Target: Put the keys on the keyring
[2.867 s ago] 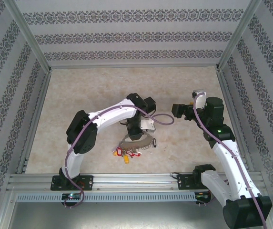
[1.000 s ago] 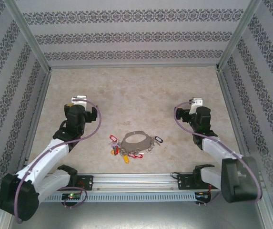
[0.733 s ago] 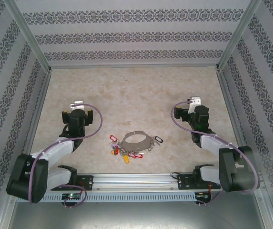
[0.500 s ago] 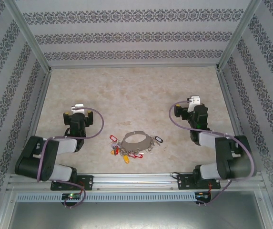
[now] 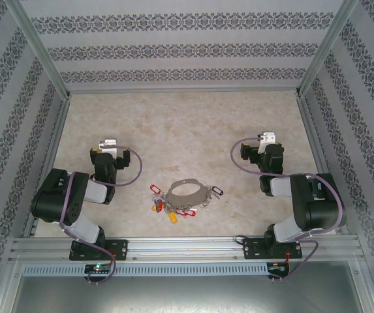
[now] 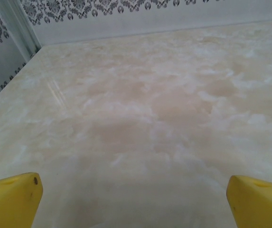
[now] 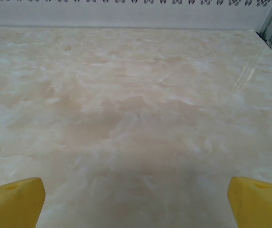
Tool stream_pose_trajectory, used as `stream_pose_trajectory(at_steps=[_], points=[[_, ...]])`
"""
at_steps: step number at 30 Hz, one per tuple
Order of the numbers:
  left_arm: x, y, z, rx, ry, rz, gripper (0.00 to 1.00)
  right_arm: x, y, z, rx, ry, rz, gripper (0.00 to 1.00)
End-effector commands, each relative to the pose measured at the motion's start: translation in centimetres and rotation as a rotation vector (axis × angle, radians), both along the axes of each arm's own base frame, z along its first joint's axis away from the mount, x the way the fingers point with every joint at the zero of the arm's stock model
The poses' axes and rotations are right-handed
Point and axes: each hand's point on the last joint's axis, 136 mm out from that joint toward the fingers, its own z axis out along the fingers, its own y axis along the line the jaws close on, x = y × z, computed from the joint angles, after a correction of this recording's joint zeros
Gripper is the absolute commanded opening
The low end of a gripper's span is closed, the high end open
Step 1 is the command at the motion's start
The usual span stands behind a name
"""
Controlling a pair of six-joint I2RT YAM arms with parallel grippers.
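The keyring [image 5: 185, 184], a thin grey hoop fringed with small keys and red, yellow and purple tags, lies flat near the table's front middle. A key with a black oval tag [image 5: 217, 191] rests at the hoop's right edge; whether it hangs on the hoop I cannot tell. My left gripper [image 5: 108, 149] sits low, far to the keyring's left, pointing at the back wall. My right gripper [image 5: 265, 145] mirrors it on the right. In the wrist views the left gripper [image 6: 133, 202] and right gripper [image 7: 136, 202] stand open, yellow fingertips [image 6: 12, 199] [image 7: 12, 199] wide apart over bare table.
The marble-patterned table [image 5: 187, 124] is boxed in by patterned walls and metal posts [image 5: 40, 52]. An aluminium rail [image 5: 187, 246] runs along the front edge, carrying both arm bases. Both arms are folded back low over their bases.
The left arm has drawn away from the keyring, and both arms have folded back over their bases, elbows dropping toward the front rail. The keyring and some keys have shifted a little. The left gripper has opened, and the right remains open.
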Motion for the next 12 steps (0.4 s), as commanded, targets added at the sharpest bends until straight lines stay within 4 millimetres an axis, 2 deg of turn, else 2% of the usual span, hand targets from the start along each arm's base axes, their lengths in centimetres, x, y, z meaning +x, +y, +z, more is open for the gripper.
stream_pose_trajectory(at_steps=[1, 12], points=[[0.54, 0.20, 0.89, -0.013, -0.037, -0.001, 1.00, 0.65, -0.37, 1.60, 0.007, -0.056, -0.016, 0.98], [0.67, 0.38, 0.95, -0.016, -0.031, 0.011, 1.00, 0.68, -0.33, 1.53, 0.011, -0.051, -0.013, 0.98]])
